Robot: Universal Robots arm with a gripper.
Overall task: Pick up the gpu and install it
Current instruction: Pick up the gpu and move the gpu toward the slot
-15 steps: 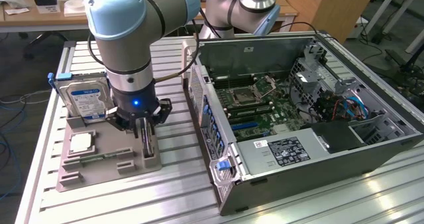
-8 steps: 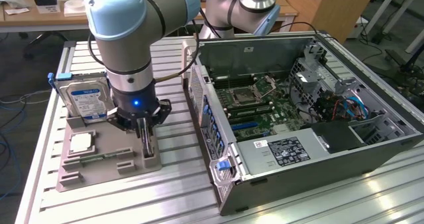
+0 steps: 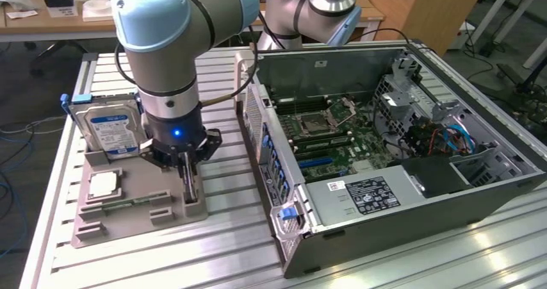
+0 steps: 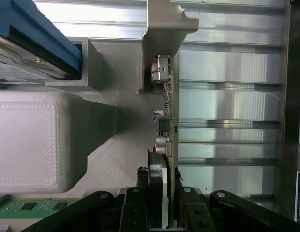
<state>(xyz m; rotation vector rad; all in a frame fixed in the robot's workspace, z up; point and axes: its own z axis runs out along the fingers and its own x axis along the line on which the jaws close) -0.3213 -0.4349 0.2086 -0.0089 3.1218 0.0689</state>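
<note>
Over the holder (image 3: 96,228), end effector (image 3: 189,181) straddles gpu (image 4: 165,126) (upright).

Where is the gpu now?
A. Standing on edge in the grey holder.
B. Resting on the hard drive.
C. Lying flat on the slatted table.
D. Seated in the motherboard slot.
A: the gpu stands on edge in the grey holder, with the pincer down over it.

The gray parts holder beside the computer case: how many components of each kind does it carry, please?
Hard drive: 1
Processor chip: 1
Memory stick: 1
gpu: 1
Total: 4
</note>
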